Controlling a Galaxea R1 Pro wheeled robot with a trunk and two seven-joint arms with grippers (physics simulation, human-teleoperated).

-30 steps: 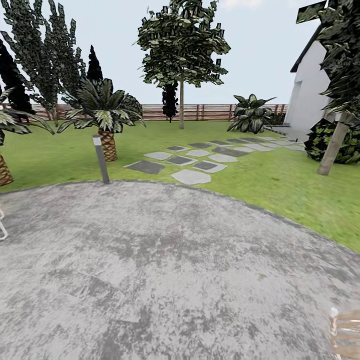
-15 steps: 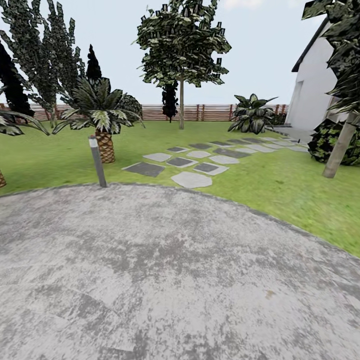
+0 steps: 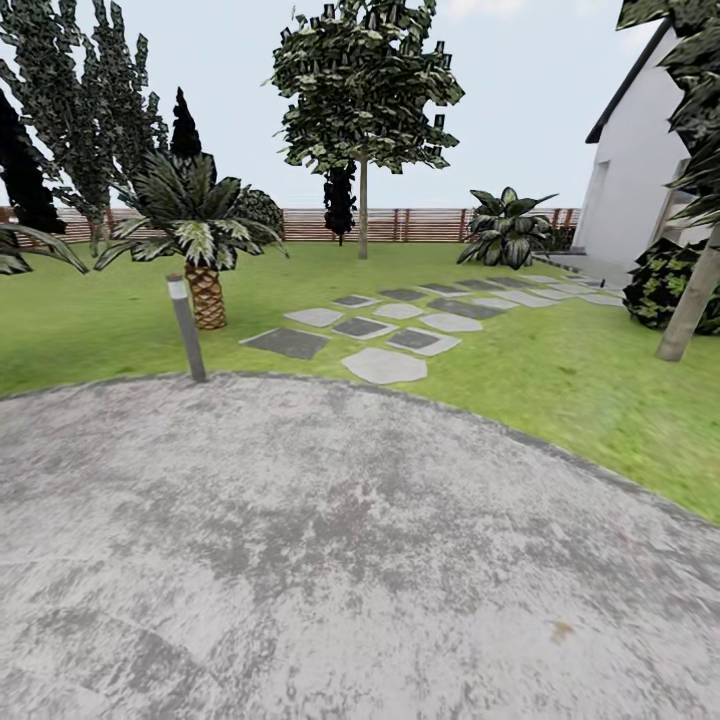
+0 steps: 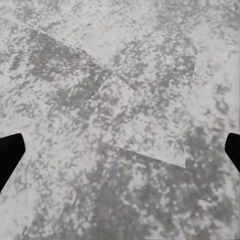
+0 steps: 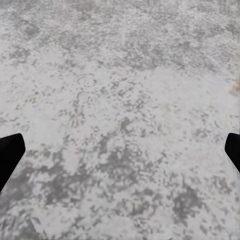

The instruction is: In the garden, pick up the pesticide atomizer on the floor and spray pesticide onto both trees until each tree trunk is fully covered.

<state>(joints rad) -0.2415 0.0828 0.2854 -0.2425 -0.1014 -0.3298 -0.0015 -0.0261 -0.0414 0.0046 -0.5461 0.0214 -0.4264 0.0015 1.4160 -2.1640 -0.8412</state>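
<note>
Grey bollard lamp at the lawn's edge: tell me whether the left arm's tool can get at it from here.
Probably not. The grey bollard lamp stands far across the grey paved circle; the left tool hangs open over bare paving. Nothing blocks the way.

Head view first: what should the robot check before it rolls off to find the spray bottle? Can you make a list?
1. Left gripper free to grab: ok, jaws spread wide, nothing between them.
2. Right gripper free: ok, jaws spread wide, nothing held.
3. Ground under the arms: ok, bare grey paving.
4. Pesticide atomizer found: not ok, I cannot pick it out among the things in these pictures.
5. Way onto the lawn: ok between the bollard lamp and the stepping stones.
6. Thick-trunked trees found: cannot tell; one pale leaning trunk stands at the right edge.
</note>
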